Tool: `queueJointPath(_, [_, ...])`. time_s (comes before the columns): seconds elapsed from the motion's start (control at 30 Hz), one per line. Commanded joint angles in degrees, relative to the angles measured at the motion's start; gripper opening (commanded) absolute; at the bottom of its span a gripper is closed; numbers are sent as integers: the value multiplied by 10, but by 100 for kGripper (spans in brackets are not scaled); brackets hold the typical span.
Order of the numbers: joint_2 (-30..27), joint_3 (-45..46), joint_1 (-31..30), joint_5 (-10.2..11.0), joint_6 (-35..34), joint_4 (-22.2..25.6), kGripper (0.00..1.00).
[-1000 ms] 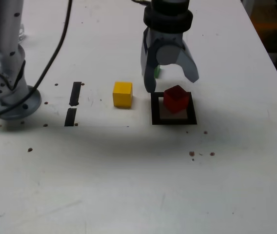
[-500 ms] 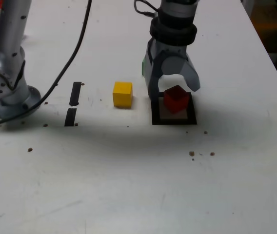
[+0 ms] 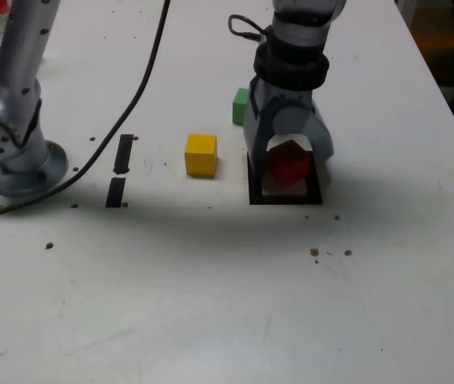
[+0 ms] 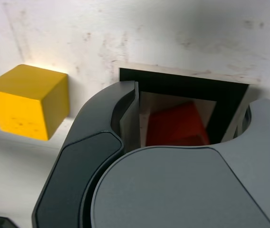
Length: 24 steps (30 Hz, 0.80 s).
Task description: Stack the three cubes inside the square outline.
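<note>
No readable writing anywhere as the grey gripper (image 3: 288, 164), jaws spread and touching nothing that I can see, has dropped since a second ago to straddle the small matte red cube (image 3: 289, 162) inside the black-tape square outline (image 3: 284, 197), uncovering the green cube (image 3: 240, 106) behind, yellow cube (image 3: 201, 154) unmoved.

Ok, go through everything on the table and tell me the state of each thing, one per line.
red cube: inside the square outline, between the open jaws, not lifted
square outline: flat on the table, holds only the red cube
yellow cube: alone on the table, unstacked
green cube: on the table behind the gripper, unstacked
gripper: open, lowered around the red cube
</note>
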Motion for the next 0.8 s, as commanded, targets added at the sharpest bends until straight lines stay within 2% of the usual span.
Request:
queueJointPath(0.0, [3,0,1,5,0,-9,66])
queueJointPath(0.2, [0,-3,-4,30,1,-43,25])
queueJointPath(0.23, [0,-2,-5,33,2,-43,22])
queueJointPath(0.43, [-8,6,-5,33,7,-31,19])
queueJointPath(0.77, [-69,32,-13,37,13,9,19])
